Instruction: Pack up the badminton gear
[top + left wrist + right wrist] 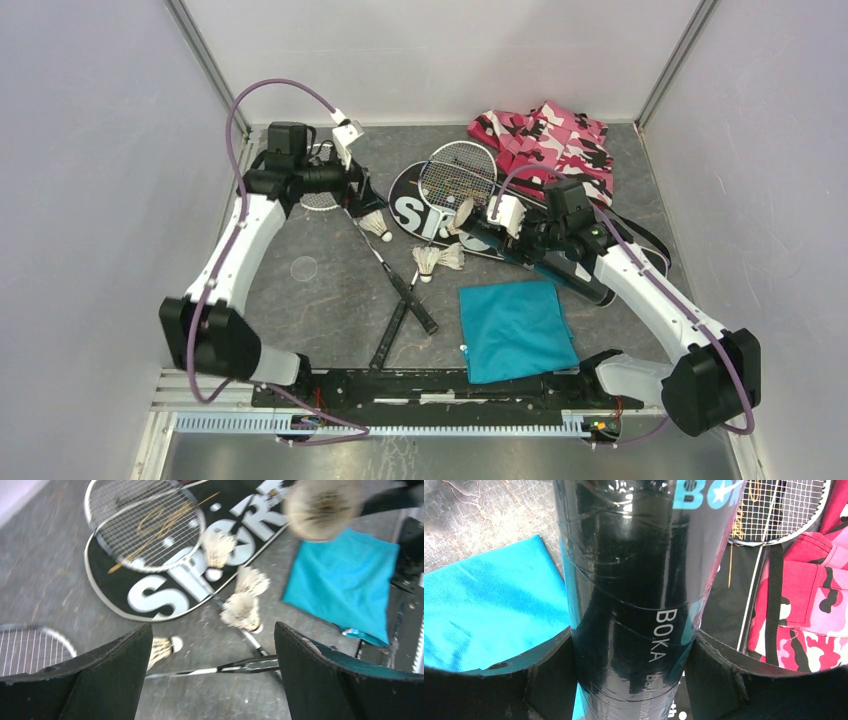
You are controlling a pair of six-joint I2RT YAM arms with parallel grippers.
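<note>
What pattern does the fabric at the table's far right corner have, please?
The fabric is pink, black and white camouflage, clearest in the top external view.

I am working in what looks like a robotics lab cell rather than a home or a shop. Plain white panels close in the back and both sides, joined by bare aluminium posts. The grey mottled tabletop is a workbench: my left arm and right arm are bolted to a black mounting rail at its near edge. Purple cables loop off them, and a slotted metal strip runs just below the rail.
</note>
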